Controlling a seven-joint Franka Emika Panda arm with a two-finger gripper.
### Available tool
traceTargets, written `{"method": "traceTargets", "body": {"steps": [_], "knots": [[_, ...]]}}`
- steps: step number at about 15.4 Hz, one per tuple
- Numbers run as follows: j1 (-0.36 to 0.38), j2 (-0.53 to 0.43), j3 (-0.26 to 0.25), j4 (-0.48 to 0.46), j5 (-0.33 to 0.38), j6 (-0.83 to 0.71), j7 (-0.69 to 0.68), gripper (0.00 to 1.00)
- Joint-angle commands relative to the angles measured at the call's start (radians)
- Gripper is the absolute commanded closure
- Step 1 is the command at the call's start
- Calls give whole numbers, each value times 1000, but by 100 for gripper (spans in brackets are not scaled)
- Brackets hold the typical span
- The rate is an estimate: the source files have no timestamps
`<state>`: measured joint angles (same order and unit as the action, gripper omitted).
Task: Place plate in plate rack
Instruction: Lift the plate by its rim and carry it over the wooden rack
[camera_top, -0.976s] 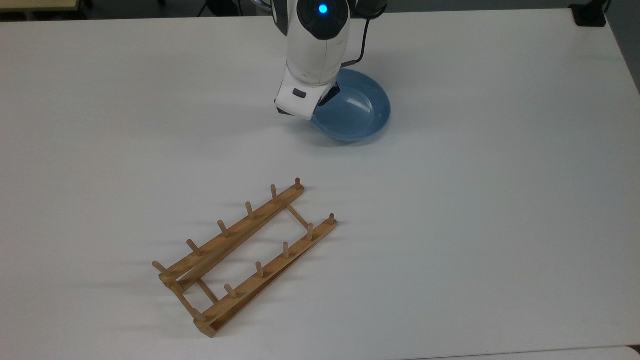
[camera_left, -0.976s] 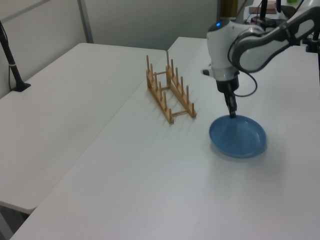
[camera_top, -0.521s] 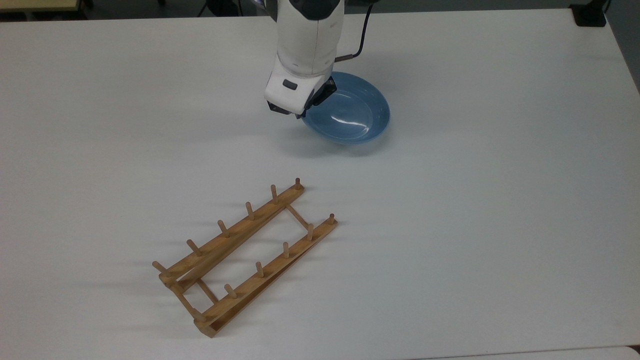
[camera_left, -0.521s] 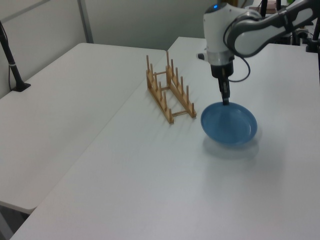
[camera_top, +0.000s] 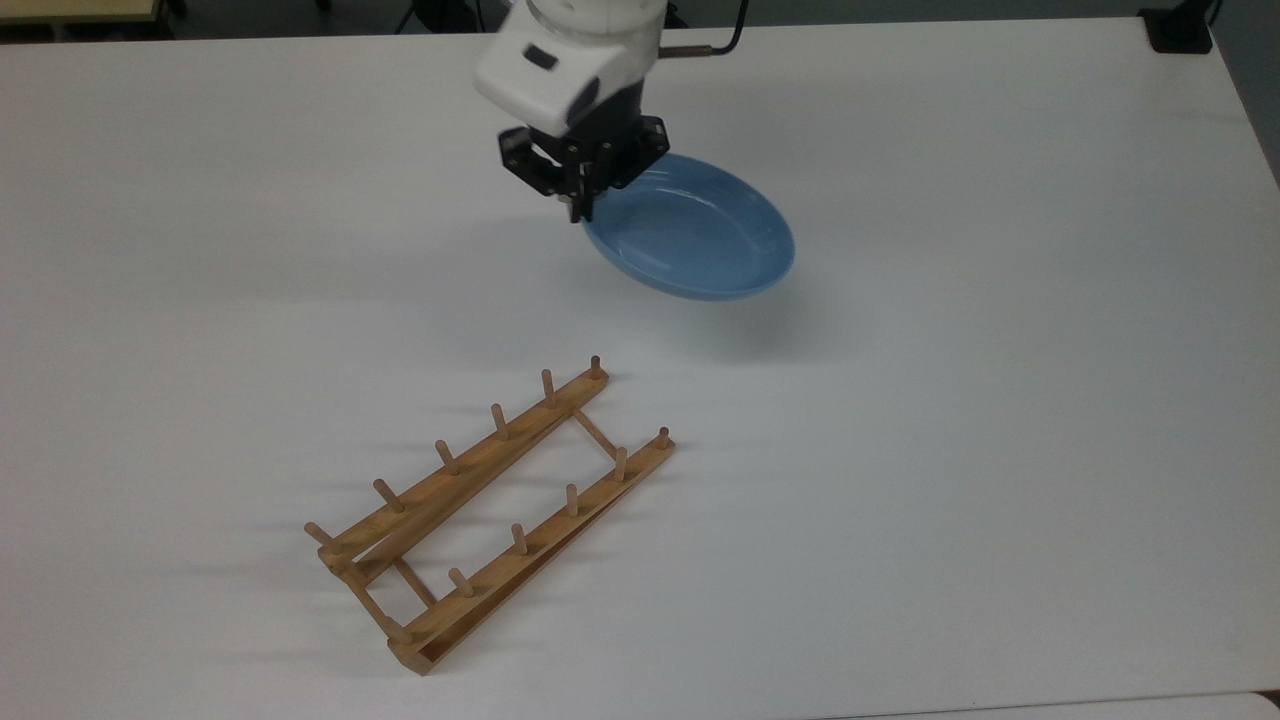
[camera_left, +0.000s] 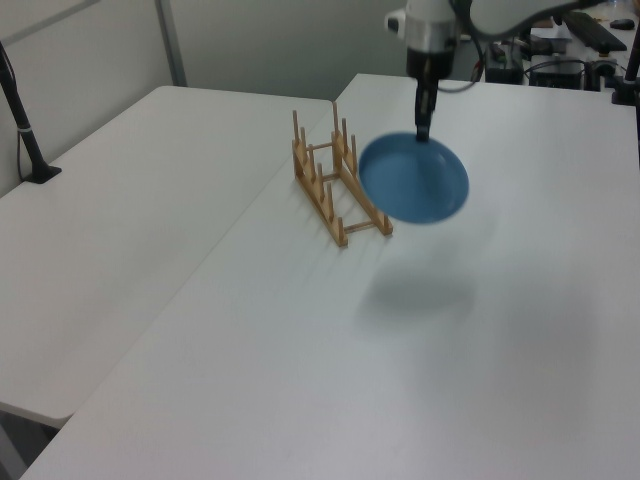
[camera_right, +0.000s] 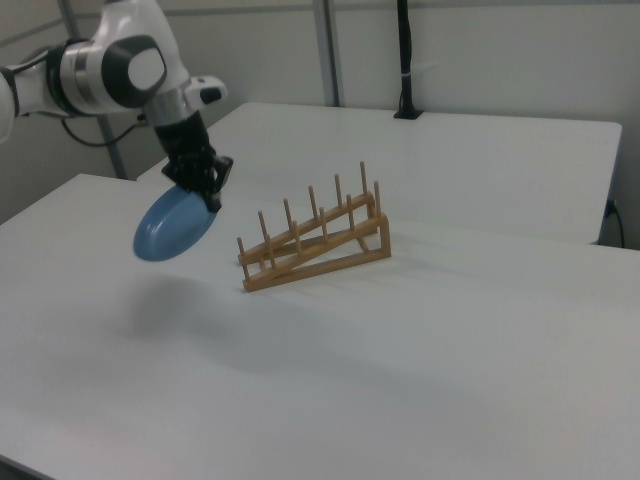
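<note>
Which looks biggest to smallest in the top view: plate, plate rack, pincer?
1. plate rack, clearly the longest.
2. plate, held off the table and so nearer the camera, which may inflate it.
3. pincer, smallest, clamped on the plate's rim.

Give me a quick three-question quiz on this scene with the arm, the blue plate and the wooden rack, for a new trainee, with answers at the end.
1. True or false: the plate is resting flat on the table.
2. Where does the gripper hold the plate? A) by its rim B) from underneath C) across its middle
3. How many plates are standing in the plate rack?

Key:
1. False. It hangs tilted in the air, with its shadow on the table below.
2. A. The fingers pinch the rim, and the plate hangs from them.
3. None. All the slots between the pegs are bare, and the plate is apart from the rack.
</note>
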<state>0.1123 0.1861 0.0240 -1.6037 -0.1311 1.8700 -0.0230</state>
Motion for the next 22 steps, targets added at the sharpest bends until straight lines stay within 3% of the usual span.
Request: {"method": "traceTargets", "body": {"steps": [1,4,7,12,19,22], "knots": [[-8,-2,-13,44,-56,76,189,100],[-23,-2,-12,45,-131,176,369,100],[-25,-2,-12,37,-212,306,460,100],[-39,0,-15,-11,-476,486,544,100],[-42,33,-13,-30,-852,509,900,100],[-42,35,-13,-35,-936,495,991,100]]}}
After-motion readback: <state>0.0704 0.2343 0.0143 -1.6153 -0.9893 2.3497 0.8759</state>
